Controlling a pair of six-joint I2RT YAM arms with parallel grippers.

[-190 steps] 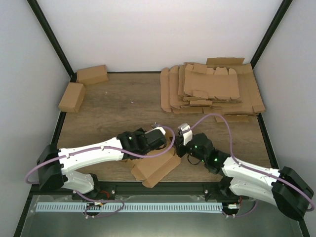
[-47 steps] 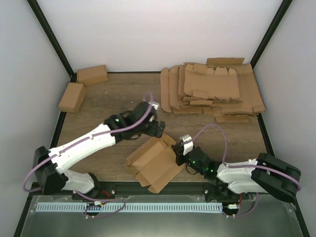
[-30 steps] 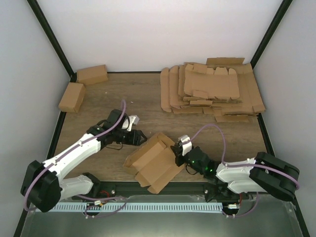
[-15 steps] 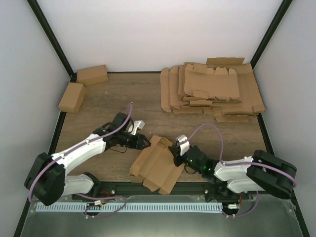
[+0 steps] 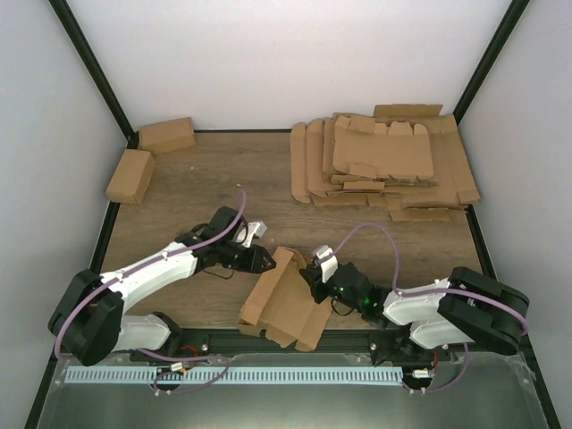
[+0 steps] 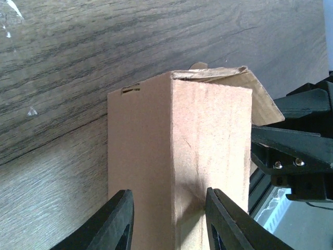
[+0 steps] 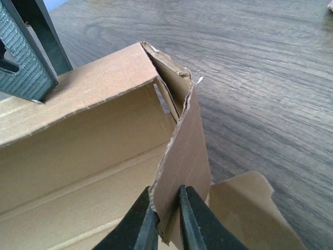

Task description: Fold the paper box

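Observation:
The paper box [image 5: 284, 302] is a partly folded brown blank, lying open near the table's front edge. My right gripper [image 5: 315, 272] is shut on one upright side flap of it; the right wrist view shows that flap [image 7: 188, 140] pinched between the fingers of the gripper [image 7: 165, 221], with the box's inner walls to the left. My left gripper [image 5: 261, 259] is closed on the box's far left corner. In the left wrist view this gripper [image 6: 169, 224] straddles the box's folded edge [image 6: 171, 156], one finger on each side.
A pile of flat cardboard blanks [image 5: 384, 165] lies at the back right. Two folded boxes [image 5: 167, 135] [image 5: 130, 175] sit at the back left. The black frame rail [image 5: 286, 341] runs just in front of the box.
My left gripper has swung right and come down to the box's left corner. My right gripper, still holding the flap, has come down and slightly toward the front, and the box has turned.

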